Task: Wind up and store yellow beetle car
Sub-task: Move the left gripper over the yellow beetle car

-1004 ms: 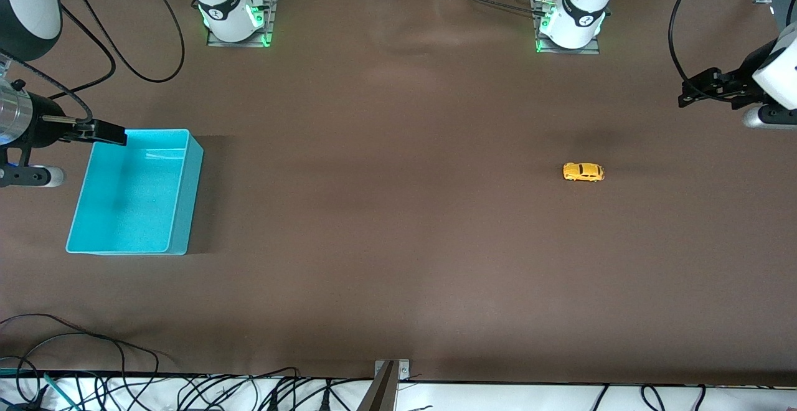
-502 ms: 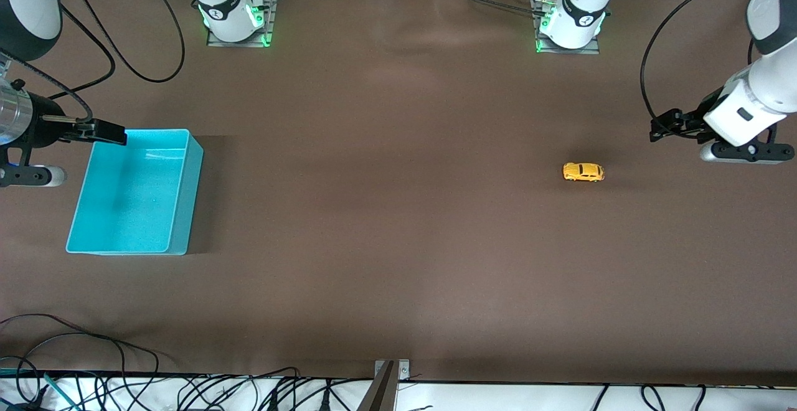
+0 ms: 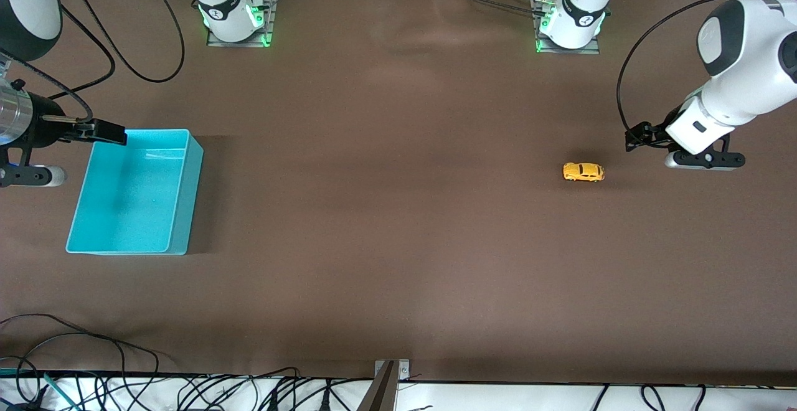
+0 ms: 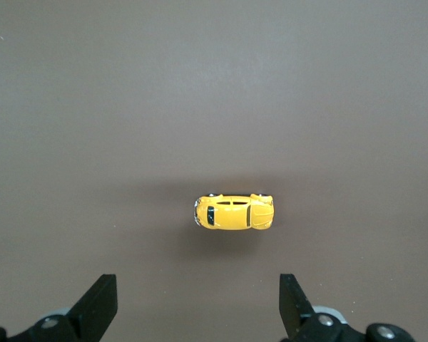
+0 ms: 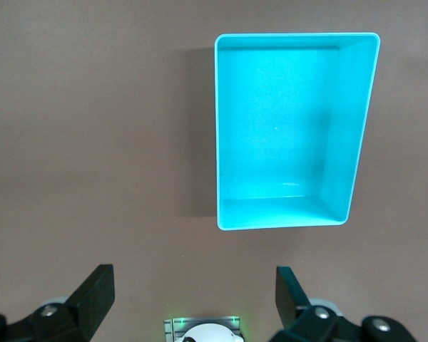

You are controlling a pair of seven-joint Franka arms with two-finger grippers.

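The yellow beetle car (image 3: 583, 172) stands on its wheels on the brown table, toward the left arm's end. The left wrist view shows the car (image 4: 234, 212) from above, ahead of the fingertips. My left gripper (image 3: 636, 137) hangs open high over the table beside the car and touches nothing; the left gripper (image 4: 196, 283) has only bare table between its fingers. My right gripper (image 3: 106, 132) waits open and empty over the rim of the turquoise bin (image 3: 131, 193). In the right wrist view the right gripper (image 5: 194, 276) sits apart from the empty bin (image 5: 278, 128).
The arm bases (image 3: 568, 22) stand along the table edge farthest from the front camera. Cables (image 3: 124, 56) loop near the right arm's base, and more cables (image 3: 187, 392) lie past the near edge. A wide stretch of brown table (image 3: 386, 180) separates the bin from the car.
The left arm has swung in from the table's end toward the car, bringing its open gripper lower but still well above it. The right arm, the bin and the car have not moved.
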